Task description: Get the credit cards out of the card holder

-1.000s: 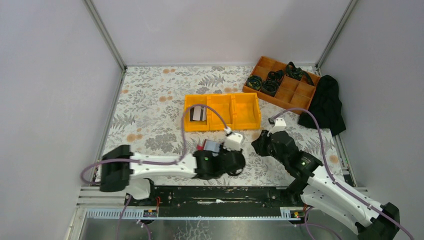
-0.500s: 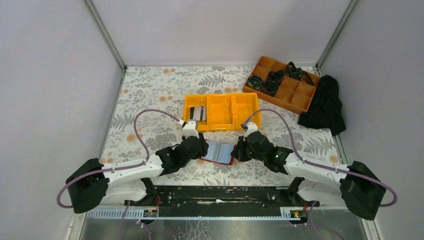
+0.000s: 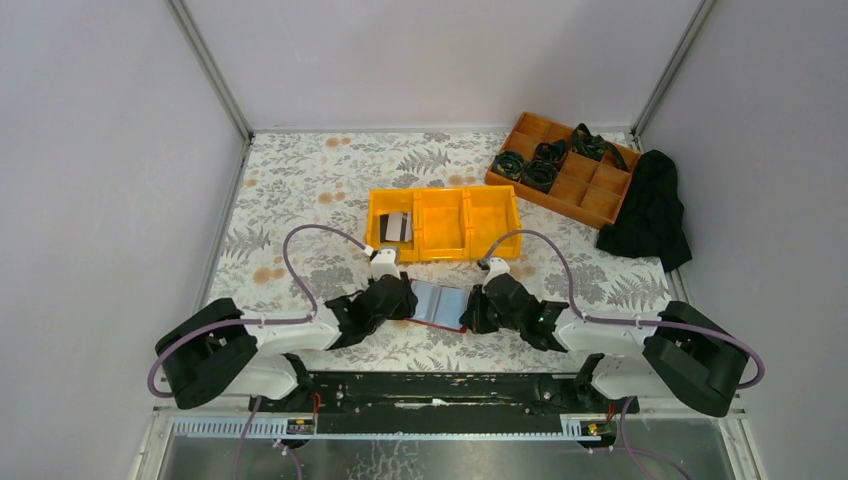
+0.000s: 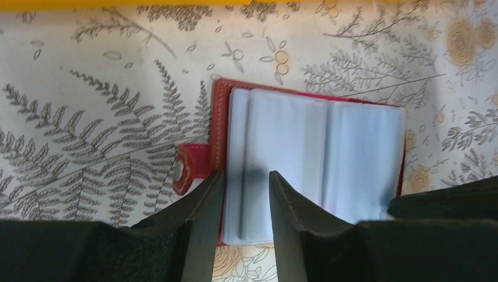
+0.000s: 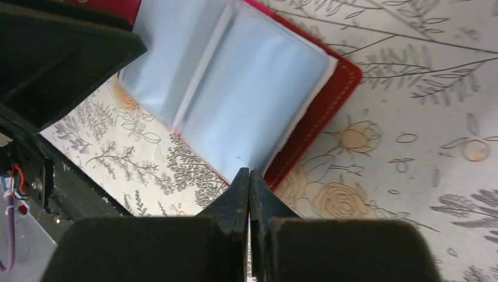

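Note:
The red card holder [image 3: 438, 303] lies open on the table, its blue-grey sleeves up, between my two grippers. In the left wrist view the holder [image 4: 329, 147] shows its red snap tab [image 4: 191, 167] at the left. My left gripper [image 4: 246, 174] is open, its jaws straddling the left sleeve at the near edge. My right gripper [image 5: 249, 171] is shut on the holder's [image 5: 235, 88] near red edge. Grey-white and black credit cards [image 3: 396, 228] lie in the left compartment of the yellow bin [image 3: 490, 240]. I see no card in the sleeves.
An orange divided tray [image 3: 590, 195] with black coiled items stands at the back right. A black cloth [image 3: 650, 210] lies beside it by the right wall. The yellow bin sits just behind the holder. Walls close in on three sides.
The right arm has swung in to the holder, and the left has drawn back to its left side. The holder now lies spread open. The right gripper has closed on its right edge.

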`<state>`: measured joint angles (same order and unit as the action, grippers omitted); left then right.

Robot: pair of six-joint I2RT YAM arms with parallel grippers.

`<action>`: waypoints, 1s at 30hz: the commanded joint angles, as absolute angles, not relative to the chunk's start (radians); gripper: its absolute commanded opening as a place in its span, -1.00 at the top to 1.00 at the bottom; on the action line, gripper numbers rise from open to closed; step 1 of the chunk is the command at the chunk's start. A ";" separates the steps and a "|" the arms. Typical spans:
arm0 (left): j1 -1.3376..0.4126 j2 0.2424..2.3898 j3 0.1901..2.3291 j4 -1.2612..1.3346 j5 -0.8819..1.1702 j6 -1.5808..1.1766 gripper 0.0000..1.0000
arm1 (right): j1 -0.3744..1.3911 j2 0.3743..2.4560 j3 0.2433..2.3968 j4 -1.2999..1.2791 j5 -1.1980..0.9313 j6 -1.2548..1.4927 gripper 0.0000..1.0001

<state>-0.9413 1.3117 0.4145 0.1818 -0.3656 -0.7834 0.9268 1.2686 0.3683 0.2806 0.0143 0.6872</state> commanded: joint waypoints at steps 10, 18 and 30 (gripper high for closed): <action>-0.940 1.307 0.258 0.391 -0.276 -0.913 0.24 | 0.790 1.259 0.320 0.375 -0.067 0.670 1.00; -1.046 1.359 0.317 0.376 -0.287 -0.965 0.28 | 0.790 1.271 0.368 0.349 -0.068 0.660 1.00; -1.179 1.334 0.445 0.177 -0.435 -0.974 0.27 | 0.788 1.090 0.404 0.180 0.005 0.624 1.00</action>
